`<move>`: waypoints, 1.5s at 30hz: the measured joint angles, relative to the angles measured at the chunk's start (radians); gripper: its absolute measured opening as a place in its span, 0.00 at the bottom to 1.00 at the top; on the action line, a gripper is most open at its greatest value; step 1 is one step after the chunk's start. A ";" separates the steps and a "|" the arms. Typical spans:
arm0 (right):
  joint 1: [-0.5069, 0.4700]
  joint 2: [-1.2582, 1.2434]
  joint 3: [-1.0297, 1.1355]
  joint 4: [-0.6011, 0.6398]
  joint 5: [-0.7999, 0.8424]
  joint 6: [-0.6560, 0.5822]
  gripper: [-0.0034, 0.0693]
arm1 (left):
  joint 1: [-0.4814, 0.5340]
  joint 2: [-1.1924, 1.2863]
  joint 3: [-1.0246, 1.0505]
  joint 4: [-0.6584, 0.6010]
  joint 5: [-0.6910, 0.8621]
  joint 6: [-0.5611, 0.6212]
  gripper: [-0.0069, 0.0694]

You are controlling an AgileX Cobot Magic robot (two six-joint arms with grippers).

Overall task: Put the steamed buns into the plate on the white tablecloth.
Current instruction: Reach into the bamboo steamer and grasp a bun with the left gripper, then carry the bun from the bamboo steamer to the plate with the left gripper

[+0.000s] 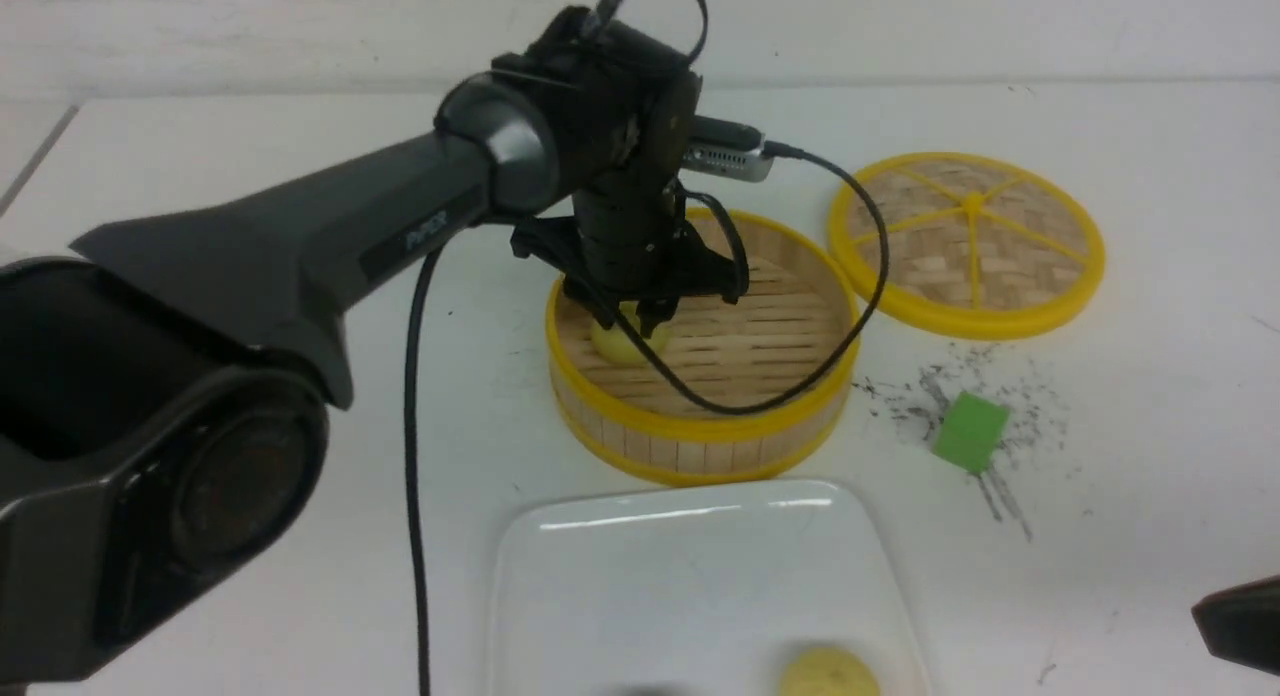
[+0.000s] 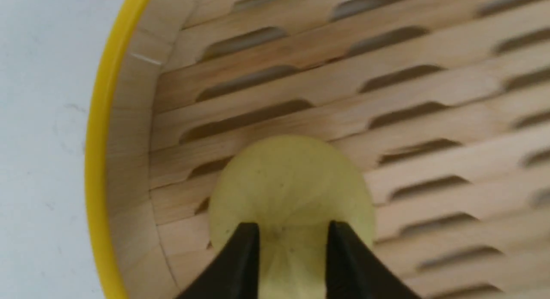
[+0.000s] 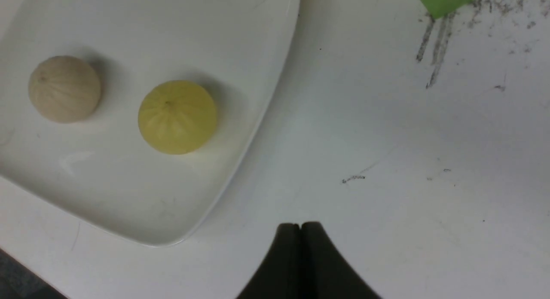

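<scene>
The left pincer [image 2: 293, 230] stands narrow astride a steamed bun [image 2: 292, 183] by the left wall of the bamboo steamer [image 1: 700, 446]; whether it grips is unclear. A yellow bun [image 3: 177, 117] and a beige bun [image 3: 64, 88] lie on the plate [image 3: 240, 41]. Beside it, the right pincer [image 3: 300, 225], closed and empty, is over the white tablecloth [image 3: 386, 140].

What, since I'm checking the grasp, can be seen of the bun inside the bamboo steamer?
The bun is a small, round, pale-yellow dome, matte, with faint ribs running out from its crown. It sits upright on the slatted wooden floor of the steamer, near the wall on the robot's left side but apart from it. The left gripper hangs over it, its two dark fingers straddling the crown with a gap narrower than the bun. Whether they press it cannot be told.
</scene>
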 joint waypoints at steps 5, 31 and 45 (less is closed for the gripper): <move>0.000 0.000 0.000 0.005 0.000 0.000 0.05 | -0.009 -0.005 -0.001 0.003 0.027 -0.024 0.12; 0.000 0.000 0.000 0.005 0.000 0.000 0.07 | -0.092 -0.594 0.449 -0.201 0.188 0.058 0.12; 0.000 0.000 0.000 0.010 0.000 0.000 0.08 | -0.246 -0.370 0.657 -0.222 -0.142 -0.054 0.25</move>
